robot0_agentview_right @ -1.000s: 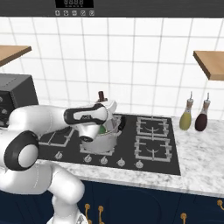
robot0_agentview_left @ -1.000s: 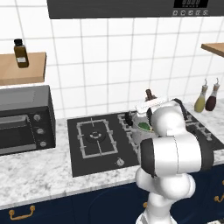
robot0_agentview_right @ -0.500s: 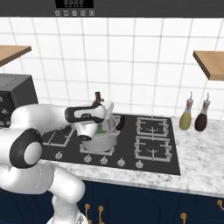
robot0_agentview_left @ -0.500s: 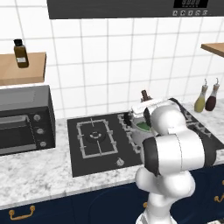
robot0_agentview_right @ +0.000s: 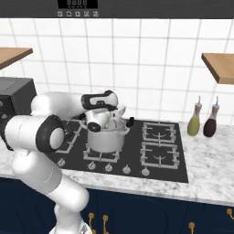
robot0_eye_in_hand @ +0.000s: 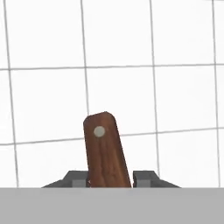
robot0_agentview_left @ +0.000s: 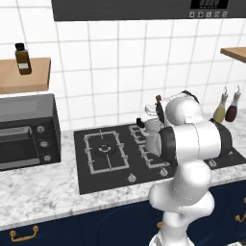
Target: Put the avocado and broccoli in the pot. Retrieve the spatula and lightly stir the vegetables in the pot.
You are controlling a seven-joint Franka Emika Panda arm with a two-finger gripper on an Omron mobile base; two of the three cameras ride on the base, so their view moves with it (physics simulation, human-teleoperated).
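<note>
The spatula's brown handle (robot0_eye_in_hand: 105, 148) stands upright between my gripper (robot0_eye_in_hand: 111, 177) tips, its rounded end with a pale rivet against the tiled wall. My gripper (robot0_agentview_left: 156, 109) is shut on it, just above the steel pot (robot0_agentview_right: 106, 140). The pot is over the cooktop's middle in the right base view, and one black handle (robot0_agentview_right: 130, 122) sticks out to the right. In the left base view my arm covers most of the pot (robot0_agentview_left: 152, 140). The spatula's blade, the avocado and the broccoli are hidden.
A black cooktop (robot0_agentview_right: 160, 148) lies on the marble counter (robot0_agentview_left: 43, 192). A dark oven (robot0_agentview_left: 24, 129) stands at the left. Two bottles (robot0_agentview_right: 203, 122) stand right of the cooktop. Wooden shelves hang at both sides, one with a brown bottle (robot0_agentview_left: 21, 57).
My hand has shifted slightly over the pot with the spatula in it. The pot has shifted too.
</note>
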